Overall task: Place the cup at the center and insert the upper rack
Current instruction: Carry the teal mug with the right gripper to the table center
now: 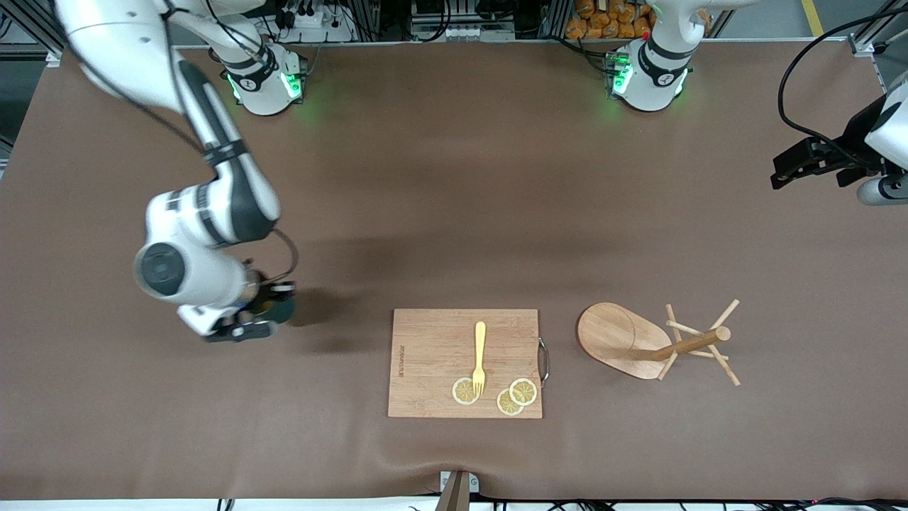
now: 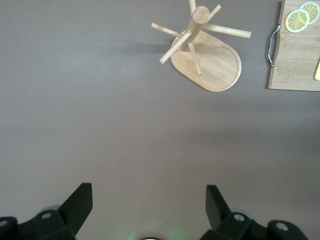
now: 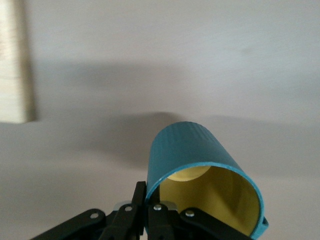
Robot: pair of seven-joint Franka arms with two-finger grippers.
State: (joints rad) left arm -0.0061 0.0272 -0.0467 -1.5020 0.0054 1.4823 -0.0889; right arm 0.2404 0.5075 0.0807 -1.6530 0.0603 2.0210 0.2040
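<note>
Front view: one cup (image 1: 278, 306) in clamped right claw (image 1: 262, 312), one upper rack (image 1: 656, 342), left claw (image 1: 805, 163) spread, empty.

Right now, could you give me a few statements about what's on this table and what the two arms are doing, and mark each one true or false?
1. The right gripper is shut on the rim of the cup. True.
2. The upper rack has a cup hanging on one of its pegs. False: its pegs are bare.
3. The fork lies on the cutting board beside lemon slices. True.
4. The left gripper holds the upper rack. False: it is open and holds nothing, waiting at the left arm's end of the table.
5. The cup sits on the cutting board. False: it is held toward the right arm's end of the table.
</note>
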